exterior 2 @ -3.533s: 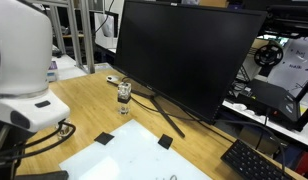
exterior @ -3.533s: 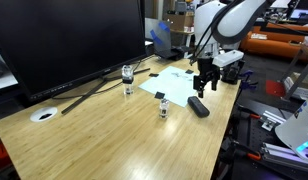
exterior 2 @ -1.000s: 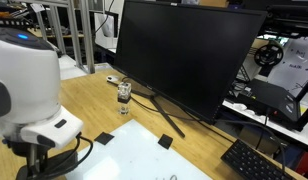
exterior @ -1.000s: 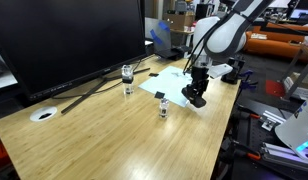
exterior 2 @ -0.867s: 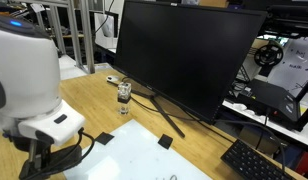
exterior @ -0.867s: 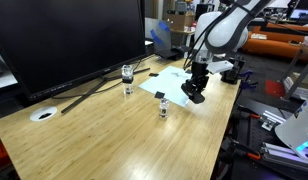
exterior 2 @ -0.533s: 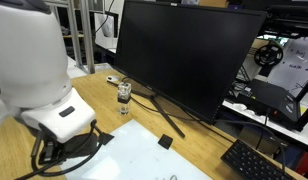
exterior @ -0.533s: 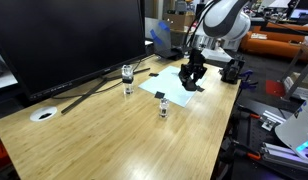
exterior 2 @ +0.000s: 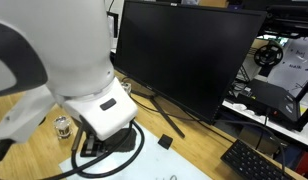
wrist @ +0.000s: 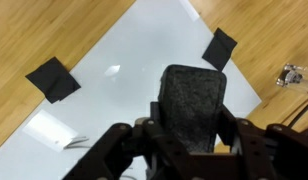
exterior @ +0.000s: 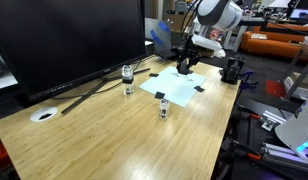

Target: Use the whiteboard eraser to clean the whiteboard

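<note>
End effector (exterior: 184, 64) closed on eraser (wrist: 194, 105), fingers clamped across its short width. Long axis ran out ahead of fingers in wrist view, toward black corner piece (wrist: 220, 48). Eraser hung from end effector, over far end of whiteboard (exterior: 172, 90) in an exterior view. Felt did not touch sheet. Most of sheet lay left and lower-left in wrist view. I judged next stroke should press down and sweep that way. Jar (wrist: 289, 73) stood on counter (exterior: 114, 140) off sheet's edge.
</note>
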You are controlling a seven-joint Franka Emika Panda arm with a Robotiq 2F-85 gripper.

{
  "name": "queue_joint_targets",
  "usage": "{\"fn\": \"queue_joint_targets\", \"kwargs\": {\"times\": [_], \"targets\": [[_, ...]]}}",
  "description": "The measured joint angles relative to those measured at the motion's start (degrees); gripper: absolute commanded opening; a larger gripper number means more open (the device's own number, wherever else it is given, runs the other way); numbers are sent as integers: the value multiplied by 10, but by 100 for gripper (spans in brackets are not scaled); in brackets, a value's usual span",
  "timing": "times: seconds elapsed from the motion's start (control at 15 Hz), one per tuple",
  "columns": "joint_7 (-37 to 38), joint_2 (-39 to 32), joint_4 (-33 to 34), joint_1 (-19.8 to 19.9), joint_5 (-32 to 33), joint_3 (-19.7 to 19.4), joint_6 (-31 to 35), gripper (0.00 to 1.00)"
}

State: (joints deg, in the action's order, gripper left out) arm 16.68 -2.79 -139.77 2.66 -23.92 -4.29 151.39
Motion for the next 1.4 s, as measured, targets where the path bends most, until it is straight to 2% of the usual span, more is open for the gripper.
{"fn": "queue_joint_targets", "kwargs": {"times": [0.2,0.53,0.87,0.93,1.13,1.4], "targets": [[36,-36,53,7,15,-10,-24,30],[76,-106,150,22,13,-22,-135,30],[160,-168,235,26,50,-52,-197,30],[171,-177,249,26,51,-54,-209,55],[179,-195,276,26,52,-54,-232,55],[179,-198,280,26,52,-54,-235,55]]}}
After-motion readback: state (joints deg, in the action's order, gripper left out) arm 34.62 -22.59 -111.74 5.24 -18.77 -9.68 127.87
